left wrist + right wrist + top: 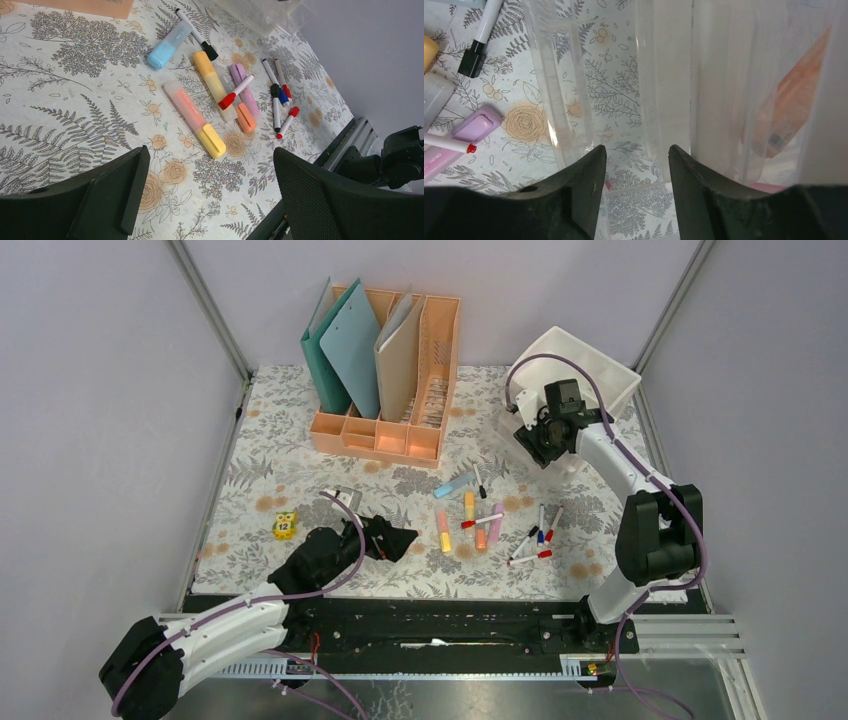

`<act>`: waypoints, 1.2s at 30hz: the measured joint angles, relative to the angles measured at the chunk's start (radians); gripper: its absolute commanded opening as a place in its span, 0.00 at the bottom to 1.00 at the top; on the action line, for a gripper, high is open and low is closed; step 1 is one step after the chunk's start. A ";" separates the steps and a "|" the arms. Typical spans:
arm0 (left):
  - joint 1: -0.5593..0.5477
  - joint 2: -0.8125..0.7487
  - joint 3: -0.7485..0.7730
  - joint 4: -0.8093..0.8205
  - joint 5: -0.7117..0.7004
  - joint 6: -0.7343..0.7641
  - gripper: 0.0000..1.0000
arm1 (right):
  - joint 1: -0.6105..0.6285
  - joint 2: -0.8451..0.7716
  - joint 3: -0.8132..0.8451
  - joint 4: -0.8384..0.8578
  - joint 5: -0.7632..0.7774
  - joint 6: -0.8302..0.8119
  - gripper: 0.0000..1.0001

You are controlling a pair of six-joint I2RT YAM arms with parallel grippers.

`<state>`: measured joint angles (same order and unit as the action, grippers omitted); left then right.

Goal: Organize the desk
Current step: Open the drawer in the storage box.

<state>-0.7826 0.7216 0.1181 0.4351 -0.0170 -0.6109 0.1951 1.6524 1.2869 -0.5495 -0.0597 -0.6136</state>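
Note:
The desk [270, 470] wears a fern-and-flower cloth. At its middle lie several highlighters [455, 515] and thin markers [535, 535]. My left gripper [390, 538] hovers low near the front, open and empty. In the left wrist view it [210, 155] faces a yellow-capped highlighter [195, 117], a blue one [170, 45] and the markers [277, 100]. My right gripper [540, 445] is at the front of the white drawer unit [590, 365]. In the right wrist view its jaws [634, 155] stand apart over a clear plastic drawer [664, 75], holding nothing that I can see.
A peach file rack [385, 430] with folders stands at the back centre. A small yellow owl figure [285, 526] sits at the front left. An orange item [789, 110] shows through the drawer unit's wall. Grey walls close in both sides.

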 measured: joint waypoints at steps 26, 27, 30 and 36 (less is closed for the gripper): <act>-0.119 0.248 0.127 -0.093 -0.087 -0.082 0.99 | -0.002 -0.446 0.002 -0.058 -0.461 0.086 0.88; -0.144 0.264 0.154 -0.113 -0.119 -0.085 0.99 | -0.003 -0.484 -0.038 -0.054 -0.505 0.093 0.88; -0.219 0.330 0.247 -0.190 -0.232 -0.102 0.99 | -0.003 -0.578 -0.159 -0.043 -0.594 0.114 0.88; -0.297 0.551 0.467 -0.363 -0.430 -0.177 0.99 | -0.024 -0.654 -0.309 -0.043 -0.663 0.134 0.88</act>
<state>-1.0794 1.2728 0.5850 0.0719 -0.4473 -0.7879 0.1715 0.9981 0.9779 -0.5930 -0.7231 -0.4797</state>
